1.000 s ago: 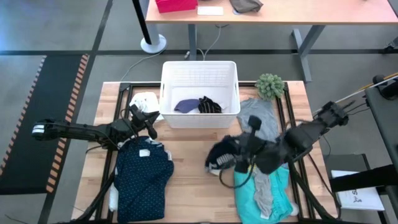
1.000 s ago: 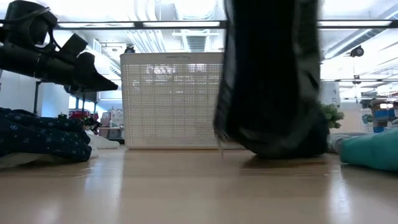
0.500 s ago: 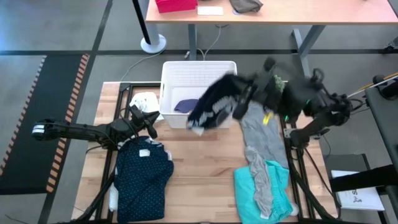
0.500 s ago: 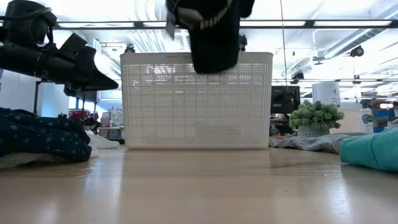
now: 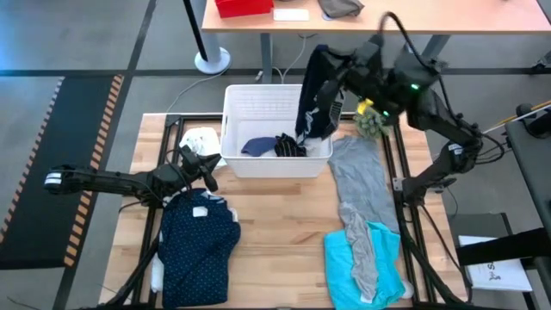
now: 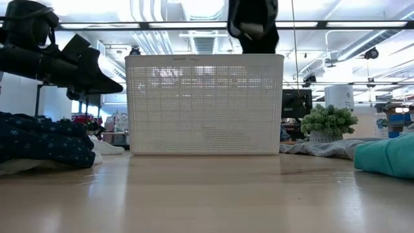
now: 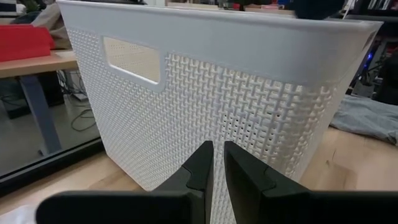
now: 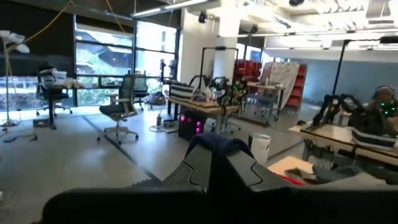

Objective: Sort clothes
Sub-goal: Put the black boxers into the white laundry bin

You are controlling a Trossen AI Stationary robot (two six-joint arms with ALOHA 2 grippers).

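So the right gripper [image 5: 337,67] is up high over the back right corner of the white basket [image 5: 258,164], clamped tight on a dark striped garment [image 5: 315,103] that dangles down over the basket's rim. Inside the basket there's already a navy piece [image 5: 256,146] and another dark striped piece [image 5: 290,146]. The left gripper [image 5: 207,169] sits low by the basket's front left corner, fingers nearly together with nothing in them. On the surface, the navy dotted shirt [image 5: 198,245] lies front left, and the grey tee [image 5: 360,185] runs down onto the turquoise piece [image 5: 344,267] on the right.
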